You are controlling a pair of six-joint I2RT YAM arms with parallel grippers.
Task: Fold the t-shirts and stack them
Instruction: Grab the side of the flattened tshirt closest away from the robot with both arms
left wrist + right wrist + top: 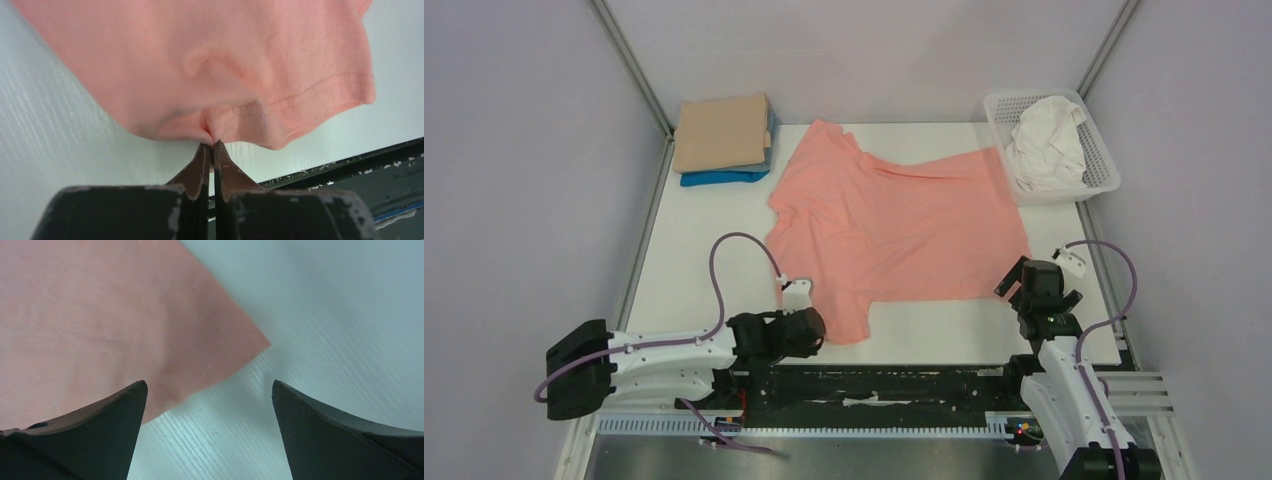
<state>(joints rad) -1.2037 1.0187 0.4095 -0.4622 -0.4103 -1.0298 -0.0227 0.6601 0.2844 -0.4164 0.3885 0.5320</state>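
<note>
A salmon-pink t-shirt (894,225) lies spread flat across the middle of the white table. My left gripper (822,330) sits at the shirt's near left sleeve, and the left wrist view shows it (212,145) shut on a pinch of the hemmed sleeve edge (280,107). My right gripper (1036,287) hovers just off the shirt's near right corner. Its jaws (210,390) stand wide open over bare table, with the shirt corner (245,345) just ahead of the right finger. A folded tan t-shirt (722,130) lies on a folded blue one (724,178) at the back left. A white t-shirt (1049,145) lies crumpled in the basket.
A white plastic lattice basket (1104,170) stands at the back right corner. Grey walls enclose the table on three sides. A black rail (884,385) runs along the near edge between the two arm bases.
</note>
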